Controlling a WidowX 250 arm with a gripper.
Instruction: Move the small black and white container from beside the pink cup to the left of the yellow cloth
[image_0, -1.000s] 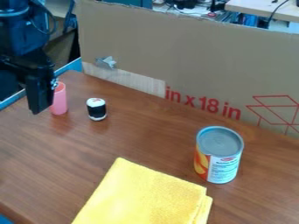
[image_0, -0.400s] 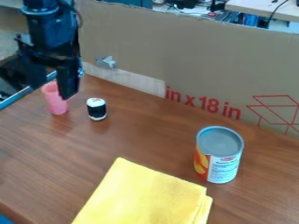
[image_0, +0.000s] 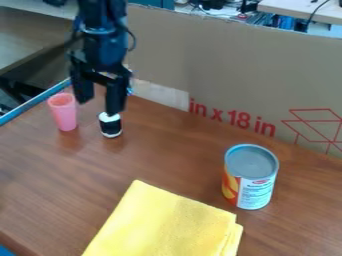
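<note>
With its fingers spread, the black gripper (image_0: 99, 107) hangs near the tabletop's (image_0: 167, 155) far left corner, by a pink cup (image_0: 64, 114) and a small black-and-white container (image_0: 111, 127), well apart from a food can (image_0: 250, 180).

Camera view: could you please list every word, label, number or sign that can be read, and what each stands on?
"in x 18 in": red print on the cardboard.
No words that I can read: the red line drawing beside it.
Too small to read: the label print on the can.
</note>
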